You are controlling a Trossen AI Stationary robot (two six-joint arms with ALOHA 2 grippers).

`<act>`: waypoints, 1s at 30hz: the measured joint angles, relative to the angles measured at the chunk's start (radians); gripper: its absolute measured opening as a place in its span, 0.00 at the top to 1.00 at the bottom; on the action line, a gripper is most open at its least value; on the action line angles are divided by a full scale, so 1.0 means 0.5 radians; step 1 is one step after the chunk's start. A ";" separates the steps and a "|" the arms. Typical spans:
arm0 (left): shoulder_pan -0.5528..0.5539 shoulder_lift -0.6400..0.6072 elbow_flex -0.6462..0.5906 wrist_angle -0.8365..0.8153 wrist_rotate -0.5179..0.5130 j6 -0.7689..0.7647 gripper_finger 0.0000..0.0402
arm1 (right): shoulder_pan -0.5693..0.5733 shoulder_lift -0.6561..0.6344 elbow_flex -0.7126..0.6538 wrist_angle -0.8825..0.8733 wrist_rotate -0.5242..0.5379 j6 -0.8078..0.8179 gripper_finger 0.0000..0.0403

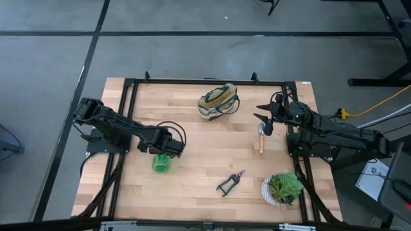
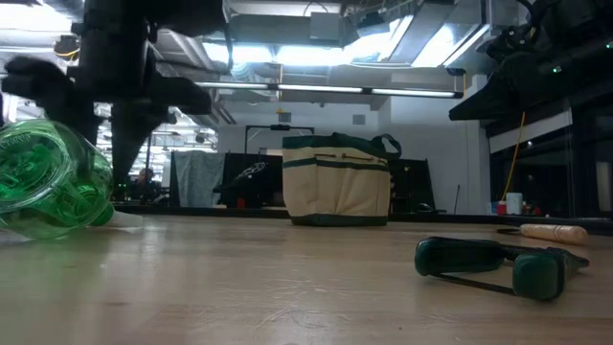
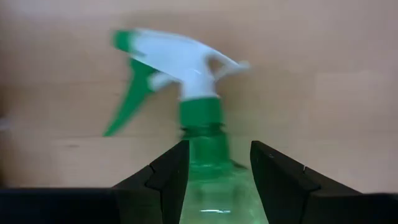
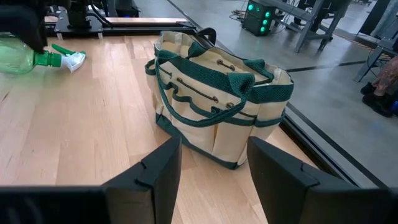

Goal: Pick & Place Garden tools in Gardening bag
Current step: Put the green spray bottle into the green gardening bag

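Note:
The translucent green spray bottle [image 1: 162, 163] lies on its side at the table's left, its white nozzle [image 2: 120, 218] on the wood. My left gripper [image 1: 168, 151] is over it, fingers part open. The beige, green-trimmed gardening bag [image 1: 218, 101] stands upright at the far middle. A wooden-handled tool [image 1: 260, 140] lies at the right, its metal head under my right gripper [image 1: 264, 119], which is open and empty above the table, facing the bag [image 4: 214, 93]. The green-handled pruning shears [image 1: 230, 183] lie flat near the front. The other wooden-handled tool is not in view. My left gripper is above the spray bottle's shoulder [image 3: 214, 186], just below the green neck collar, with nothing between its two fingers. The fingers come from above, almost straight down, across the bottle. The bottle lies on its side with the nozzle on the table.
A green plant in a white pot [image 1: 282, 189] stands at the front right corner. A black frame [image 1: 205, 81] runs around the table's edges. Bare wood lies between the bottle, the bag and the shears.

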 joint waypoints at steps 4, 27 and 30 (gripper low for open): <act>0.029 -0.011 -0.087 0.219 0.142 0.099 0.59 | 0.000 0.000 0.000 0.000 0.000 0.000 0.54; 0.096 -0.014 -0.012 0.062 0.218 0.439 0.59 | 0.000 0.000 0.000 0.000 -0.001 -0.001 0.54; 0.099 -0.034 0.040 0.007 0.152 0.449 0.59 | -0.001 0.000 0.000 -0.001 0.000 0.000 0.54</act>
